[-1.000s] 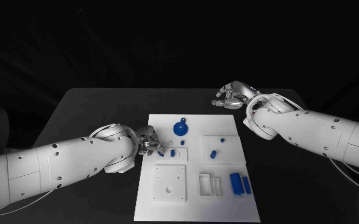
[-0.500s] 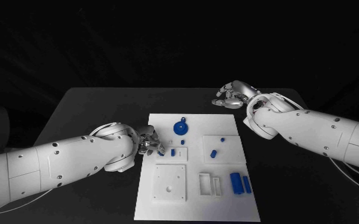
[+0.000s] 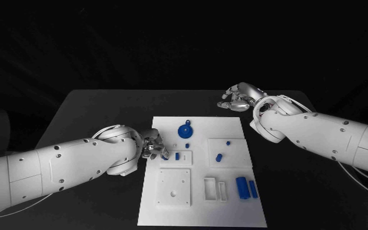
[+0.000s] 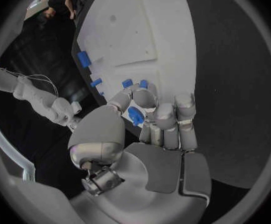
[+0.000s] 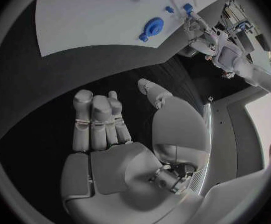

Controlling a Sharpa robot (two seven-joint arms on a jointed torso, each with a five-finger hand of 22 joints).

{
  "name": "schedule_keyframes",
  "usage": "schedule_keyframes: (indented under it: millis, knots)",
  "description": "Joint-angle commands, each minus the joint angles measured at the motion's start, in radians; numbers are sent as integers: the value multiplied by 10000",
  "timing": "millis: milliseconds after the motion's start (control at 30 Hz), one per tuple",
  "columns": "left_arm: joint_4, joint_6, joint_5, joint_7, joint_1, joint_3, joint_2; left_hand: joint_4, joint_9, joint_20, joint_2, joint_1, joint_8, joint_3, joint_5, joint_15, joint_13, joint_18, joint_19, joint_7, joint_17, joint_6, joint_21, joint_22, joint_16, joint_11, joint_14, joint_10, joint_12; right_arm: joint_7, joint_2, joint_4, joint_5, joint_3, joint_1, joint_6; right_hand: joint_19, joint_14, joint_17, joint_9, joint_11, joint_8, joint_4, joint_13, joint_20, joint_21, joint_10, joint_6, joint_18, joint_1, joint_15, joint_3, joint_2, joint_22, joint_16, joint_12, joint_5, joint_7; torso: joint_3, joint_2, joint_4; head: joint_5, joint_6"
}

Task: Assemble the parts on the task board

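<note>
Left hand (image 4: pixel 149 118): pinches a small blue part (image 4: pixel 135 115) between its fingertips, at the near left edge of the task board (image 3: pixel 230 126)
Part: looks light, rigid, smooth plastic; probably slips if squeezed off-centre, so grip it across its short sides
Nearby: two blue pegs (image 4: pixel 135 83) just beyond the fingertips
Right hand (image 3: pixel 241 97): holds nothing, fingers curled loosely, hovering past the board's far edge, well apart from the blue disc (image 5: pixel 152 26)
</note>
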Motion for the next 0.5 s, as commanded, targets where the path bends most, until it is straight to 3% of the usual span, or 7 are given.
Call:
schedule_keyframes:
  millis: [33,500]
  knots:
    - [-14,348,-67,-121,-54,-51,30,61,2048,-869,132,-86,-1,29,12,-337,17,191,-4,-686,16,1566,69,122,36,-31,298,-58,59,82,-1,13,-24,4,-4,101,-23,90,13,-7,3,14,9,-16,-58,-50,-61,18,635,0,12,-26,93,162,-54,33,36,67,-1,2,0,2,6]
    - [-254,582,-6,-143,-52,-43,206,112,2087,-865,273,-273,-35,31,-63,-339,25,192,-11,-693,40,1610,84,122,54,-36,300,-71,110,84,18,18,-24,4,-4,101,-23,90,16,-7,2,14,8,-19,-59,-52,-62,18,635,11,11,-26,98,163,-57,35,49,66,4,-1,-3,32,8]
